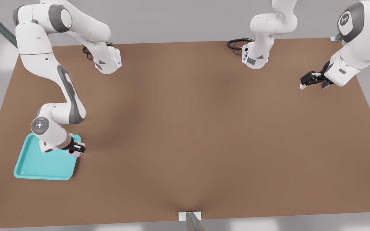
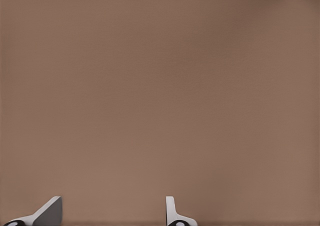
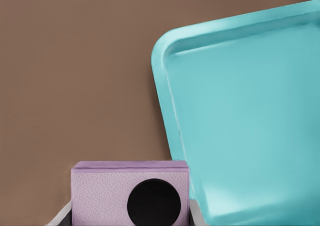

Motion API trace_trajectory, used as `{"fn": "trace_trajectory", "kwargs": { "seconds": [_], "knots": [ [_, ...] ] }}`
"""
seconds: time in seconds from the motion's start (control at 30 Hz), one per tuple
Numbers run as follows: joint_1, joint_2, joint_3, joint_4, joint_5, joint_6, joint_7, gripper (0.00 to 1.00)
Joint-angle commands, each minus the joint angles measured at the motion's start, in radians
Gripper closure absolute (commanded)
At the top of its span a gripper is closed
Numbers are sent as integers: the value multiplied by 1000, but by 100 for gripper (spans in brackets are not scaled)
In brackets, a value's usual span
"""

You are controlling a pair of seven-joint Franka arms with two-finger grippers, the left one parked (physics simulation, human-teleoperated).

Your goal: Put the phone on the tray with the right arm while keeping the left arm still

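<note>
The turquoise tray (image 1: 40, 163) lies near the table's front corner on the front view's left. My gripper (image 1: 77, 149) hangs over the tray's edge on the front view's right, shut on the pale pink phone (image 1: 74, 153). In the right wrist view the phone (image 3: 100, 188) sits between the finger pads (image 3: 196, 214) with one black lens facing the camera. It is held just outside the tray's rim (image 3: 167, 106), above the brown table. The tray's floor (image 3: 250, 126) holds nothing.
The parked arm's gripper (image 1: 313, 80) hovers over the table's far corner on the front view's right. Two arm bases (image 1: 108, 62) (image 1: 255, 57) with black cables stand along the back edge. A metal bracket (image 1: 189, 216) sits at the middle of the front edge.
</note>
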Motion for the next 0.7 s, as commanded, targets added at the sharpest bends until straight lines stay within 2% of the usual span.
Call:
{"fn": "trace_trajectory", "kwargs": {
  "seconds": [0.0, 0.17, 0.3, 0.33, 0.37, 0.4, 0.43, 0.47, 0.53, 0.6, 0.63, 0.67],
  "knots": [
    [-70, 19, 0, 20, -6, 16, -530, 22],
    [-234, 200, 0, 223, -1, 11, -851, 22],
    [-256, 310, -3, 307, 0, 13, -900, 21],
    [-256, 322, -3, 310, 0, 14, -900, 17],
    [-256, 324, -3, 310, 0, 16, -899, 7],
    [-256, 330, -1, 309, 2, 17, -896, 2],
    [-259, 315, 11, 309, 6, 11, -887, 0],
    [-291, 261, 72, 296, 16, -18, -885, 0],
    [-287, 65, 153, 309, 14, -193, -859, 0],
    [-283, -24, 273, 400, -17, -370, -700, 0],
    [-229, -105, 301, 473, -21, -527, -574, 0],
    [66, -187, 33, 477, 17, -621, -466, 0]
  ]
}}
